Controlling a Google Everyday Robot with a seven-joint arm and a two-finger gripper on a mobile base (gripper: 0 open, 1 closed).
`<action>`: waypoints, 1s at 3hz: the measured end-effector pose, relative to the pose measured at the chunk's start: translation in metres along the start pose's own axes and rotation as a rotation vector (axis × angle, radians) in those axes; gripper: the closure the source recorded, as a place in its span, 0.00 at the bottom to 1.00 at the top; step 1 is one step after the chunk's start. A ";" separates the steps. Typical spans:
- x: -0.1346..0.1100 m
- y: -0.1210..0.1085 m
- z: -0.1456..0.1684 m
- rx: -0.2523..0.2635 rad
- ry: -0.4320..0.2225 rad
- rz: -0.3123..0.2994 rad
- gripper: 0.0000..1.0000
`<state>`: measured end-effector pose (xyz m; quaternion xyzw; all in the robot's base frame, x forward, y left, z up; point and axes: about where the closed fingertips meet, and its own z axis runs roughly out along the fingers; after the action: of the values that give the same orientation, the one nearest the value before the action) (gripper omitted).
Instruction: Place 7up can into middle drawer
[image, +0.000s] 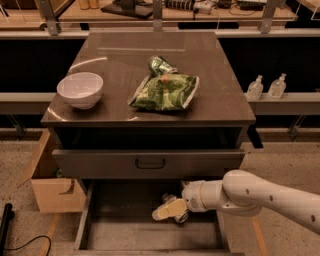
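Note:
The 7up can (170, 199) shows only as a small silver-green bit right behind my gripper (171, 209), low inside the middle drawer (125, 235). The drawer is pulled out at the bottom of the cabinet, with a bare grey floor and low side walls. My white arm (260, 197) reaches in from the right, and the gripper sits over the back middle of the drawer floor. Most of the can is hidden by the gripper, and I cannot tell whether it rests on the floor.
Above the open drawer is a closed drawer front with a black handle (150, 163). On the cabinet top lie a white bowl (80, 89) and a green chip bag (165, 90). A cardboard box (50, 185) stands left of the cabinet. Two bottles (266, 86) stand on a shelf at the right.

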<state>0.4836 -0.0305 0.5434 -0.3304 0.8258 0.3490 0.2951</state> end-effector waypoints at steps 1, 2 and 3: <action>0.007 0.009 -0.020 0.005 -0.003 0.010 0.00; 0.012 0.023 -0.038 -0.011 -0.005 0.004 0.00; 0.006 0.032 -0.064 -0.016 -0.013 -0.028 0.00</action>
<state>0.4395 -0.0644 0.5882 -0.3420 0.8163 0.3536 0.3028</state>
